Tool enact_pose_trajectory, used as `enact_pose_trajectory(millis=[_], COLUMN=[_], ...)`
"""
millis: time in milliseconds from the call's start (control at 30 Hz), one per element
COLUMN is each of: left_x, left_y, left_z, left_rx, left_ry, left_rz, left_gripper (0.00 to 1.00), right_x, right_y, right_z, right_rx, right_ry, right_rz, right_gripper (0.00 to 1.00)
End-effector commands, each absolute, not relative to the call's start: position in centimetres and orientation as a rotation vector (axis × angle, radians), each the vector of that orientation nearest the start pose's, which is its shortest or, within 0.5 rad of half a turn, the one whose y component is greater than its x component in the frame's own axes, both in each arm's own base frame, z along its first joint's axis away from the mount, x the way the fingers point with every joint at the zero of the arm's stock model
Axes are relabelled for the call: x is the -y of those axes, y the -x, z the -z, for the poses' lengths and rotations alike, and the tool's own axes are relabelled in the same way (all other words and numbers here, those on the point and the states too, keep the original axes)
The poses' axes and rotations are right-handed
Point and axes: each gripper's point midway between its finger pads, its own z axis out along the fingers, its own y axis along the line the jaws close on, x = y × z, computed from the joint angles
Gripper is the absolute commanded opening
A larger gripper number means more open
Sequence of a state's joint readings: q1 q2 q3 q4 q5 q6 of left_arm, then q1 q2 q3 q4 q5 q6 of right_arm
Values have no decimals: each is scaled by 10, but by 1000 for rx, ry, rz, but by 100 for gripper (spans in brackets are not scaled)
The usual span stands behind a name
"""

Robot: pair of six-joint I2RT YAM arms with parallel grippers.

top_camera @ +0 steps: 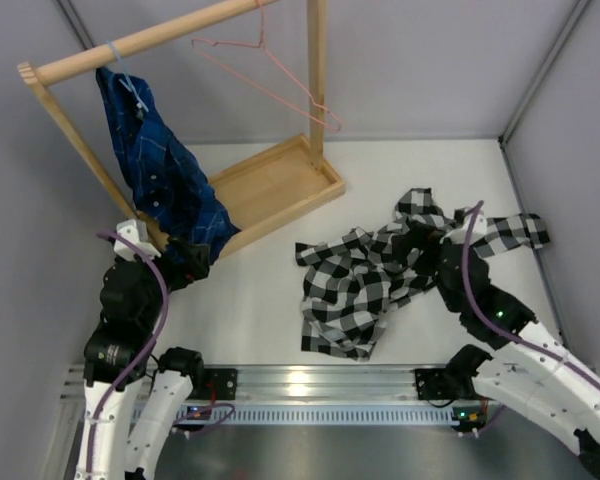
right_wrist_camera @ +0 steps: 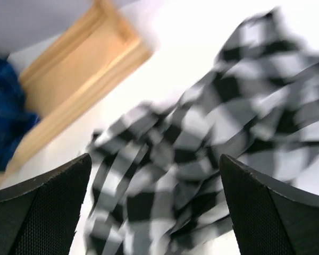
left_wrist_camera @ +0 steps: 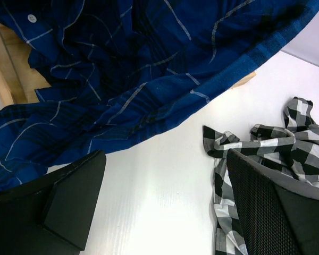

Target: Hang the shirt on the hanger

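Observation:
The black-and-white checked shirt (top_camera: 360,290) lies crumpled on the white table, right of centre. The pink wire hanger (top_camera: 270,75) hangs bare from the wooden rail at the back. My right gripper (top_camera: 423,248) hovers over the shirt's upper part. In the right wrist view its jaws (right_wrist_camera: 154,175) stand wide open above the blurred shirt (right_wrist_camera: 191,154), holding nothing. My left gripper (top_camera: 183,262) sits by the hem of the blue shirt. It is open (left_wrist_camera: 165,175) over bare table, with the checked shirt (left_wrist_camera: 271,143) just to its right.
A dark blue plaid shirt (top_camera: 160,170) hangs on a pale blue hanger (top_camera: 125,75) at the left end of the wooden rail (top_camera: 150,40). The rack's wooden base tray (top_camera: 280,185) lies behind the checked shirt. Grey walls close in both sides.

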State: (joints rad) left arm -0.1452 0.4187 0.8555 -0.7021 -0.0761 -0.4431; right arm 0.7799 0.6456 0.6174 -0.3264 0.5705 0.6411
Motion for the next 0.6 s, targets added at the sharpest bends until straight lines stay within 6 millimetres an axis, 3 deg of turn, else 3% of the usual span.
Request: enact_pose_trajectory(millis=[0, 33, 100, 200, 333, 400, 500, 567], left_x=[33, 33, 35, 39, 45, 48, 49, 55], left_y=[-209, -210, -211, -214, -215, -217, -218, -217], left_z=[-287, -287, -285, -282, -280, -280, -278, -278], left_rx=[-1762, -1766, -1776, -1795, -1809, -1816, -1825, -1834], left_ry=[332, 335, 328, 305, 273, 258, 251, 228], left_rz=[342, 341, 348, 358, 385, 396, 395, 425], left_gripper=[98, 98, 98, 98, 98, 98, 98, 98], right_x=[-102, -87, -99, -88, -109, -126, -105, -102], right_y=[-249, -260, -273, -301, -330, -342, -360, -359], right_z=[-215, -214, -209, -195, -175, -159, -122, -98], right_rx=[-1991, -2016, -2095, -2183, -2287, -2344, -2457, -2528], right_ry=[-102, -130, 0, 3, 111, 185, 105, 97], right_rz=[-288, -255, -284, -212, -291, -358, -169, -121], right_gripper=[99, 100, 99, 99, 98, 94, 91, 79])
